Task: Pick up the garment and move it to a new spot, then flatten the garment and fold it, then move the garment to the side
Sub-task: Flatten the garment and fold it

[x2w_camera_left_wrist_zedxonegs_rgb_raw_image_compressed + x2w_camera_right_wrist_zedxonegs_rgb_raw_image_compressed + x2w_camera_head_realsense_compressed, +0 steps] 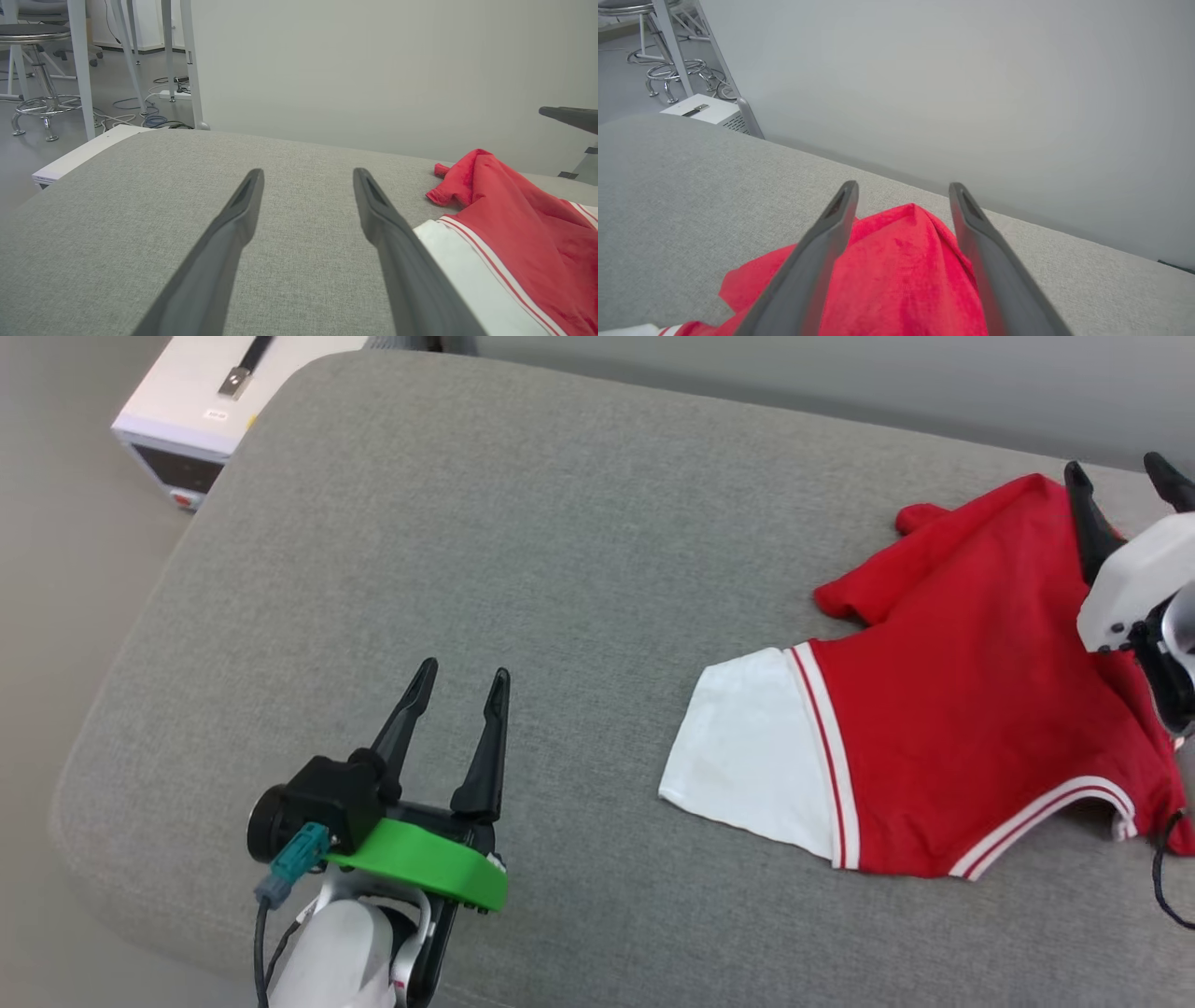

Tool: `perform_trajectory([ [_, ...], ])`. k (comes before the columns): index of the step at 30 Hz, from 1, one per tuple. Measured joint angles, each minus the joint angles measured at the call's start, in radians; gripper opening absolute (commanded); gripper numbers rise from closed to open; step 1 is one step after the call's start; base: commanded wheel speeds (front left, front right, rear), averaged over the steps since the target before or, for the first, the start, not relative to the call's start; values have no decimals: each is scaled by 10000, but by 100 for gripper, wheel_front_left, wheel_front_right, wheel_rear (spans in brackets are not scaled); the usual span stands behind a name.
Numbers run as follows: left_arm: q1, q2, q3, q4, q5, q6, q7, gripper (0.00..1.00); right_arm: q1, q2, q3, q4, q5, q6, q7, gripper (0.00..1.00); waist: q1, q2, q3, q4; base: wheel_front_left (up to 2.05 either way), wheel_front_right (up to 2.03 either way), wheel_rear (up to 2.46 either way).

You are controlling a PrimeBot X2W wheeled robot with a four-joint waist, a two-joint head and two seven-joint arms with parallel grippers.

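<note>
Red jersey-style T-shirt with a white short sleeve (pixel 962 709) is lying over on the right side of the big grey woven-fabric cushion (pixel 523 523), partly flat, partly rumpled. The striped collar sits at the near edge and the body runs away from the robot toward the far edge, so the long axis goes near-to-far. The white sleeve sticks out left, pointing at the bare middle of the cushion. The far left corner of the red cloth is bunched and folded over on itself.

Right gripper (pixel 1113 465) hangs above the far part of the shirt with both dark fingers spread wide, red cloth below and between them, nothing pinched as far as I can see. Left gripper (pixel 466 668) is at the near left, fingers also spread, over plain cushion and well apart from the sleeve.

Loads of free room left of the shirt, right up to the cushion's rounded left edge. A white boxy unit (pixel 201 401) sits past the far left corner.
</note>
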Motion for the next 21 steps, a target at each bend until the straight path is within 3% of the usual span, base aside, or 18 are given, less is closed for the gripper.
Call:
perform_trajectory([
  [7, 286, 92, 134, 221, -136, 0, 0, 100, 2149, 288, -552, -2259, 422, 0, -1315, 100, 0, 0, -542, -975, 0, 0, 0],
  [12, 489, 75, 203, 522, -522, 0, 0, 100, 4136, 1030, -1615, -3751, 293, -2, -1864, 100, 0, 0, -885, -1632, 0, 0, 0],
  [16, 673, 73, 217, 596, -671, 0, 0, 100, 5597, 1766, -1856, -4775, 176, -4, -2163, 100, -1, 0, -1100, -2086, 0, 0, 0],
  [21, 749, 71, 196, 596, -717, 0, 0, 100, 6776, 2171, -1908, -5680, -127, -4, -2522, 100, -1, 0, -1257, -2481, 0, 0, 0],
])
